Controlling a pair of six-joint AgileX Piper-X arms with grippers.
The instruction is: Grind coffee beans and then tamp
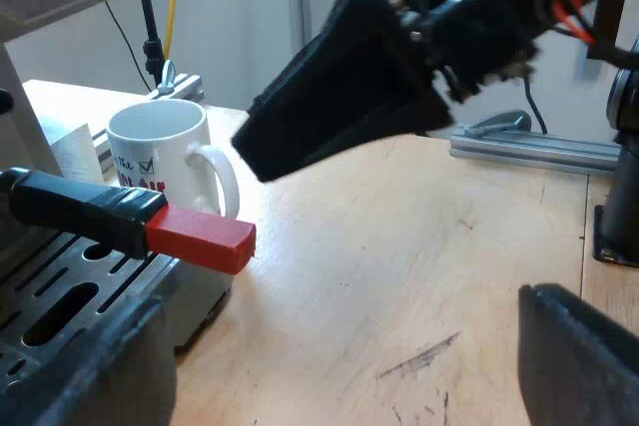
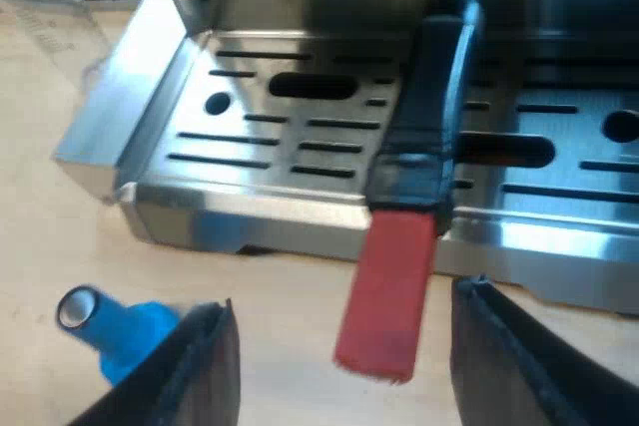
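Observation:
The holder's dark handle (image 2: 424, 107) sticks out from the espresso machine's front over the slotted drip tray (image 2: 270, 147). Its red end (image 2: 387, 296) hangs past the tray's edge, between the fingers of my open right gripper (image 2: 341, 298), which do not touch it. A blue tamper (image 2: 120, 334) lies on the wooden table beside one right finger. In the left wrist view the handle (image 1: 80, 207) and its red end (image 1: 200, 239) reach out before a white mug (image 1: 160, 147). My left gripper (image 1: 339, 311) is open over bare table, holding nothing. The right gripper (image 1: 270, 142) hovers above the red end.
The wooden table (image 1: 399, 276) stretches out beyond the tray. Aluminium rails (image 1: 539, 152) lie along its far edge by a white wall. A clear glass vessel (image 2: 60, 32) stands at the tray's corner. A dark arm base (image 1: 619, 216) stands at the table's edge.

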